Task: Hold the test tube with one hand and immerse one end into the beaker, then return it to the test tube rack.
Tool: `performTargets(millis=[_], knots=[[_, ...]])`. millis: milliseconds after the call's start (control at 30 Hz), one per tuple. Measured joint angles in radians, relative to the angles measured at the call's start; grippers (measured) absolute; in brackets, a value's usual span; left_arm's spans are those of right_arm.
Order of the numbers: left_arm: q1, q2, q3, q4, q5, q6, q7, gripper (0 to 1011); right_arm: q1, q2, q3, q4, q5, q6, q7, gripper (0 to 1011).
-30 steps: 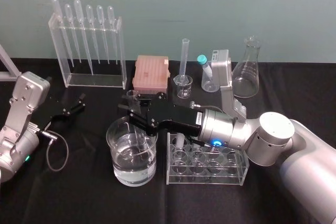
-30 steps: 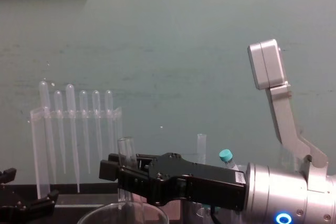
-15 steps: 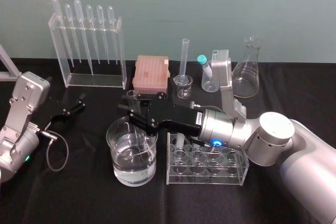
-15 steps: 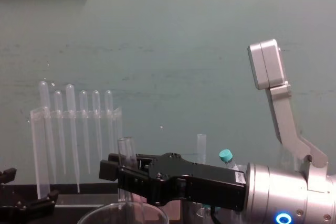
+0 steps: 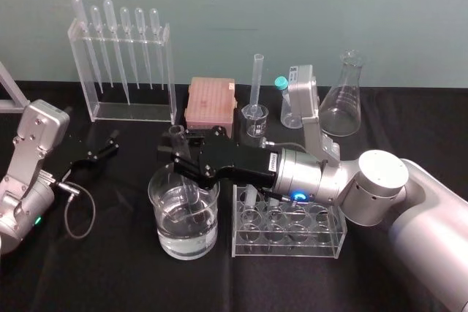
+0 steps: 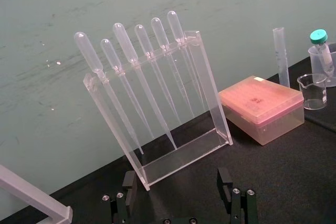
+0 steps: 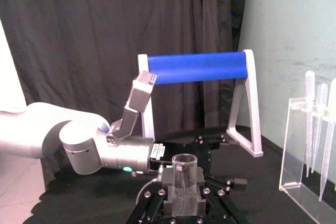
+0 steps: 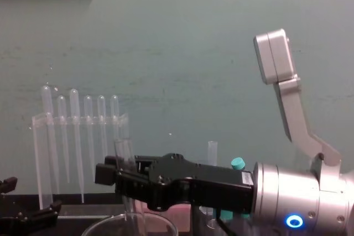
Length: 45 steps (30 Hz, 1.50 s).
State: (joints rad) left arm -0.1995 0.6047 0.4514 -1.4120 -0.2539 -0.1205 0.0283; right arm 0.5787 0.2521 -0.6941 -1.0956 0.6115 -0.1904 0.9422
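My right gripper (image 5: 178,157) is shut on the test tube (image 5: 180,153), a clear uncapped glass tube held nearly upright. Its lower end dips into the water of the wide glass beaker (image 5: 162,233) at the front centre. In the chest view the test tube (image 8: 123,154) rises from the right gripper (image 8: 113,174) above the beaker's rim (image 8: 110,224). The right wrist view shows the tube's open rim (image 7: 184,161) between the black fingers. The clear test tube rack (image 5: 289,248) stands just right of the beaker, under my right forearm. My left gripper (image 5: 101,151) rests open at the far left, fingers (image 6: 224,178) apart.
Along the back stand a pipette stand (image 5: 124,71), a pink tip box (image 5: 210,100), a slim graduated cylinder (image 5: 257,82), a small beaker (image 5: 255,118), a teal-capped tube (image 5: 284,93) and a conical flask (image 5: 342,96). A cable (image 5: 77,213) loops beside the left arm.
My right gripper has carried the test tube a little to the left over the beaker, and its wrist has swung left too. The left arm is still.
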Motion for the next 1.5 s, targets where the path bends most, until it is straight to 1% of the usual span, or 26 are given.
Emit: performTargets(millis=[167,200,267,300,467,667,900,1000,1067,1100,1133,1167,1233,1267,1333,1433,1467,1500], knots=[[0.000,0.000,0.000,0.000,0.000,0.000,0.000,1000,-0.002,0.013,0.002,-0.045,-0.009,-0.001,-0.019,224],[0.000,0.000,0.000,0.000,0.000,0.000,0.000,1000,-0.005,0.019,0.004,-0.065,-0.014,-0.003,-0.027,224],[0.000,0.000,0.000,0.000,0.000,0.000,0.000,1000,-0.008,0.026,0.007,-0.083,-0.017,-0.005,-0.036,224],[0.000,0.000,0.000,0.000,0.000,0.000,0.000,1000,-0.011,0.033,0.010,-0.108,-0.022,-0.011,-0.045,224],[0.000,0.000,0.000,0.000,0.000,0.000,0.000,1000,-0.018,0.057,0.024,-0.178,-0.033,-0.037,-0.063,224],[0.000,0.000,0.000,0.000,0.000,0.000,0.000,1000,-0.010,0.070,0.034,-0.220,-0.038,-0.061,-0.064,224],[0.000,0.000,0.000,0.000,0.000,0.000,0.000,1000,-0.012,0.097,0.059,-0.299,-0.045,-0.102,-0.078,224],[0.000,0.000,0.000,0.000,0.000,0.000,0.000,1000,-0.023,0.116,0.079,-0.349,-0.048,-0.123,-0.095,224],[0.000,0.000,0.000,0.000,0.000,0.000,0.000,1000,-0.032,0.127,0.088,-0.375,-0.055,-0.124,-0.110,224],[0.000,0.000,0.000,0.000,0.000,0.000,0.000,1000,-0.038,0.135,0.094,-0.391,-0.058,-0.124,-0.121,224],[0.000,0.000,0.000,0.000,0.000,0.000,0.000,1000,-0.053,0.151,0.105,-0.424,-0.067,-0.124,-0.144,224],[0.000,0.000,0.000,0.000,0.000,0.000,0.000,1000,-0.053,0.151,0.105,-0.424,-0.067,-0.124,-0.144,224],[0.000,0.000,0.000,0.000,0.000,0.000,0.000,1000,-0.096,0.187,0.133,-0.493,-0.085,-0.112,-0.197,224],[0.000,0.000,0.000,0.000,0.000,0.000,0.000,1000,-0.096,0.187,0.133,-0.493,-0.085,-0.112,-0.197,224],[0.000,0.000,0.000,0.000,0.000,0.000,0.000,1000,-0.150,0.220,0.164,-0.548,-0.092,-0.099,-0.243,224],[0.000,0.000,0.000,0.000,0.000,0.000,0.000,1000,-0.199,0.243,0.189,-0.585,-0.093,-0.092,-0.275,224],[0.000,0.000,0.000,0.000,0.000,0.000,0.000,1000,-0.231,0.257,0.206,-0.608,-0.093,-0.088,-0.295,224],[0.000,0.000,0.000,0.000,0.000,0.000,0.000,1000,-0.250,0.266,0.217,-0.620,-0.094,-0.087,-0.306,224]])
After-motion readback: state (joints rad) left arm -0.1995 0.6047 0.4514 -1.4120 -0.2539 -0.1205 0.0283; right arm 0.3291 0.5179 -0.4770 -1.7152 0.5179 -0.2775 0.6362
